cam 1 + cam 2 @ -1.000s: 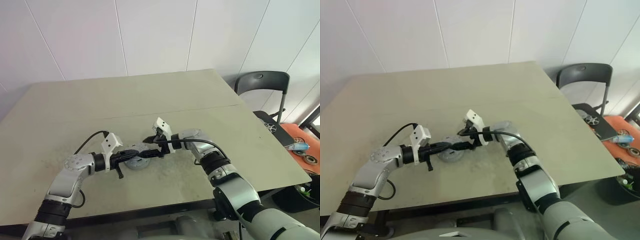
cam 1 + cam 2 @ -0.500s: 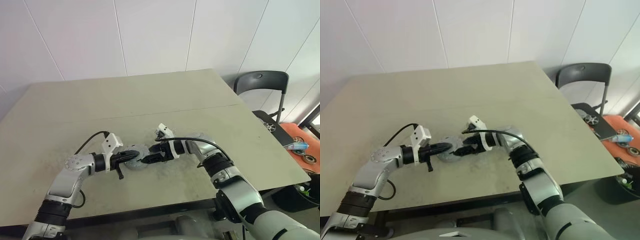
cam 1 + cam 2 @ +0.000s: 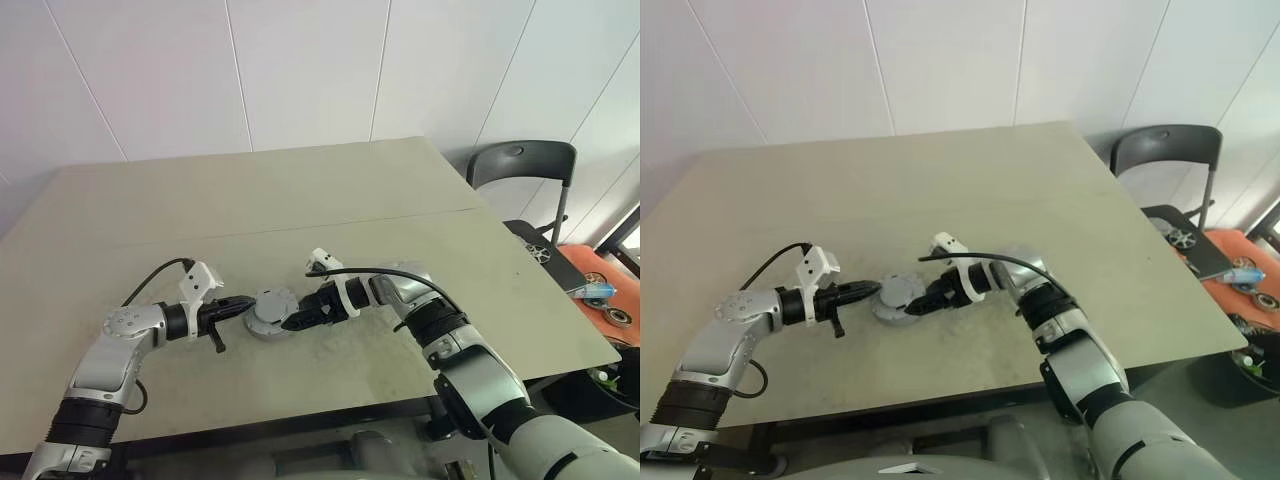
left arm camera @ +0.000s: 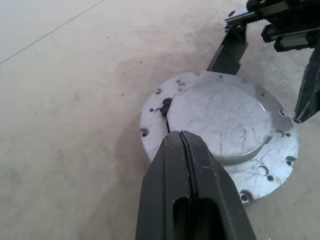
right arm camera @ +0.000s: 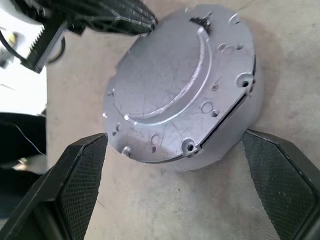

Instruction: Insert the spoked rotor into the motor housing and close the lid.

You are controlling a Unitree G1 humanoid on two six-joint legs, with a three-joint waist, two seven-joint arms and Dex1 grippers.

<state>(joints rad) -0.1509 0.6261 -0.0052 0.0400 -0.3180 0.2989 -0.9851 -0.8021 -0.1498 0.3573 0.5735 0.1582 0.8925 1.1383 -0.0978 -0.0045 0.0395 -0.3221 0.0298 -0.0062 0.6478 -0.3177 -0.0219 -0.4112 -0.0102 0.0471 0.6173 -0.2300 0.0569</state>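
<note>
In the right wrist view, wide-spread right claw flanking the lid; left claw pressed together

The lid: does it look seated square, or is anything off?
The lid looks askew: on the side toward the right tool a dark gap shows beneath its rim, above the motor housing. The shut left tool hovers at the opposite edge.

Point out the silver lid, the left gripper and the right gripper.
silver lid [image 4: 220,120]: left wrist view, domed centre.
left gripper [image 3: 240,304]: left eye view, shut fingertips.
right gripper [image 5: 182,195]: right wrist view, gap between open fingers.
</note>
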